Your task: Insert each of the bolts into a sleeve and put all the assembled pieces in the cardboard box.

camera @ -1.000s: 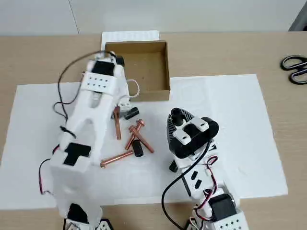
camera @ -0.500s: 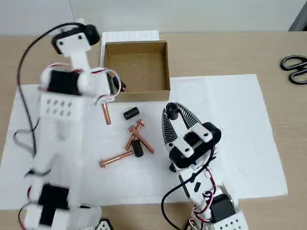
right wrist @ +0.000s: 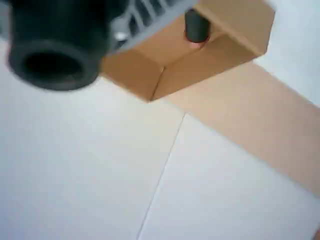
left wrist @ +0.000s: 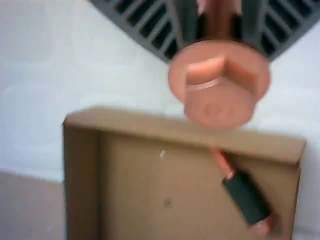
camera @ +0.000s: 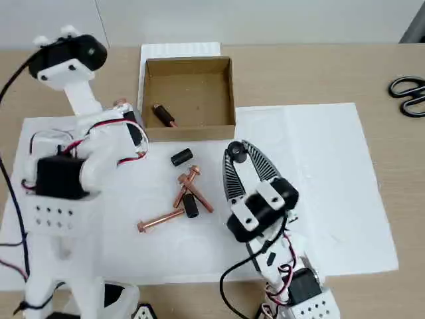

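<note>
My right gripper [camera: 240, 150] sits on my side of the cardboard box [camera: 222, 126], off its near right corner. Its fingers pinch a black sleeve [camera: 236, 156] whose bore faces my wrist camera. My left gripper [left wrist: 218, 15] hangs just beside the box's left wall, closed on a copper bolt [left wrist: 218, 85]. The bolt's flanged head points at the camera, and it is raised enough that I look past it down into the box.

Between me and the box's near wall, loose parts lie on the white paper sheet [camera: 319, 166]. Farthest from the box is a single bolt [camera: 161, 220]. Closer to the box, crossed bolts [camera: 188, 181] form a small cluster with a loose sleeve [camera: 191, 205] among them. Just off the near wall lies a second loose sleeve [camera: 181, 157]. That wall stands between these parts and the box's floor.

The box is open-topped. Inside, one assembled piece [camera: 163, 114] lies at a slant close to the near left corner. It is a dark sleeve with copper showing at both ends.

Beyond the box's far wall, a white card [camera: 179, 50] pokes out from under it. Well off to the box's right, scissors [camera: 407, 95] rest on the bare table [camera: 299, 73].
</note>
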